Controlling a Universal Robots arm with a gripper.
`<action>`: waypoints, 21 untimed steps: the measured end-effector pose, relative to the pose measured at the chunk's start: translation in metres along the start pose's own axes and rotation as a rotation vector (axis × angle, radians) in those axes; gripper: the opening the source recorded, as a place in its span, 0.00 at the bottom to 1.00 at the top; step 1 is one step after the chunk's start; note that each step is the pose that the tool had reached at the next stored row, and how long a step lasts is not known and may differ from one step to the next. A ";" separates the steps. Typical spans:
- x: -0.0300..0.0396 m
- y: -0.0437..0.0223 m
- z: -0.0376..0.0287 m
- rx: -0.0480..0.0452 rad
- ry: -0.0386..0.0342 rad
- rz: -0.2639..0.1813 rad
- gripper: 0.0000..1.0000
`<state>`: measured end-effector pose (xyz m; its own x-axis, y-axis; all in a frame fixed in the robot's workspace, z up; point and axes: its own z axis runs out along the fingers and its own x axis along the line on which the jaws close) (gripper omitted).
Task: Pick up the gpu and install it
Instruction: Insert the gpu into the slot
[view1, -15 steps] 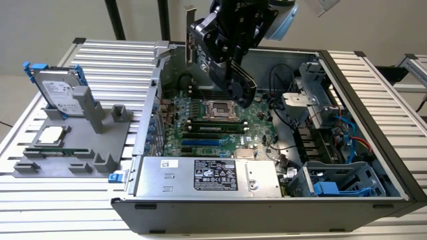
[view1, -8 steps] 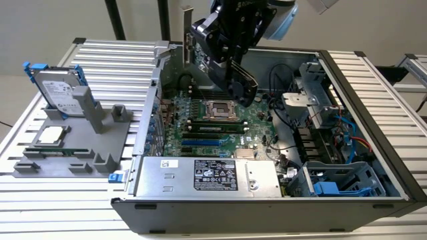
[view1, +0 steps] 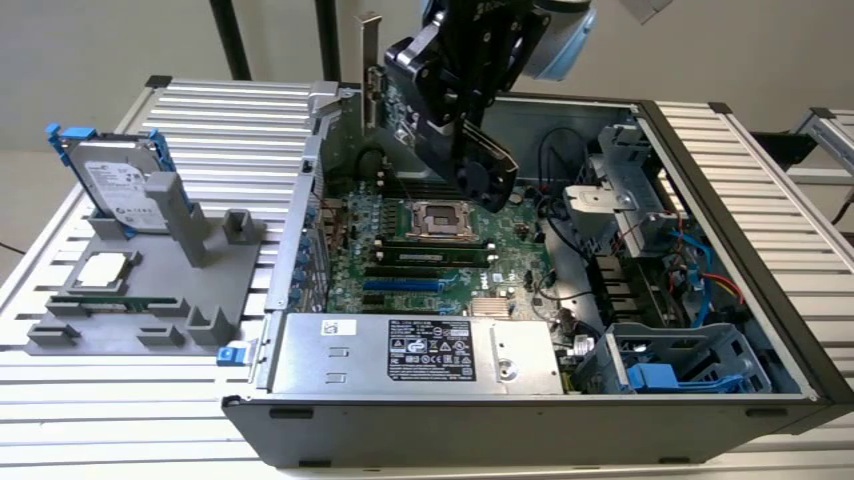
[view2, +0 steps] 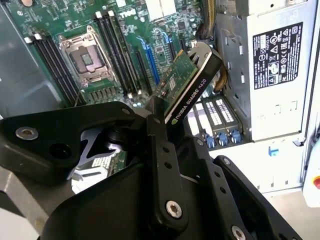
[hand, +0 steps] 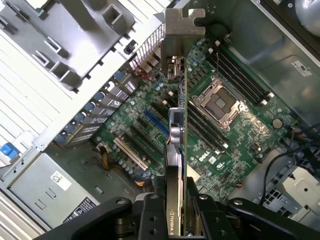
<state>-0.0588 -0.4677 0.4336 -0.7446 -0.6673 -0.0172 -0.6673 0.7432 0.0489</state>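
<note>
We have the hand (view2: 157, 117) clenched on the gpu (view2: 192, 75). Its black fingers (view2: 161, 155) press on the two flat faces near one end, so the long lower edge is free to meet a slot. In the exterior view the card hangs in the air above the open computer case (view1: 534, 430), tilted, well above the motherboard (view1: 514, 240). It touches nothing there, so we judge it lifted but not yet seated.

In the first wrist view we look straight down the card's thin edge. Its silver end bracket (hand: 182, 30) sits at the far end, towards the case wall with the rear openings. That is probably why it is held this way round: the bracket has to end up against that wall. The blue expansion slot (hand: 154, 121) lies just beside the card's line, at a clear angle to it, and we cannot tell whether the edge is truly over it.

Outside the case, the hard drive (view1: 114, 180) stands upright in a grey holder (view1: 214, 290) on the slatted table (view1: 227, 120), well apart from the hand.
</note>
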 end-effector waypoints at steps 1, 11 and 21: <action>0.0000 0.0000 -0.0001 0.0000 0.0002 -0.004 0.00; 0.0000 0.0000 -0.0001 -0.0001 0.0005 -0.009 0.00; 0.0000 0.0000 -0.0003 -0.0005 0.0015 -0.030 0.00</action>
<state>-0.0588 -0.4677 0.4339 -0.7244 -0.6892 -0.0171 -0.6891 0.7231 0.0488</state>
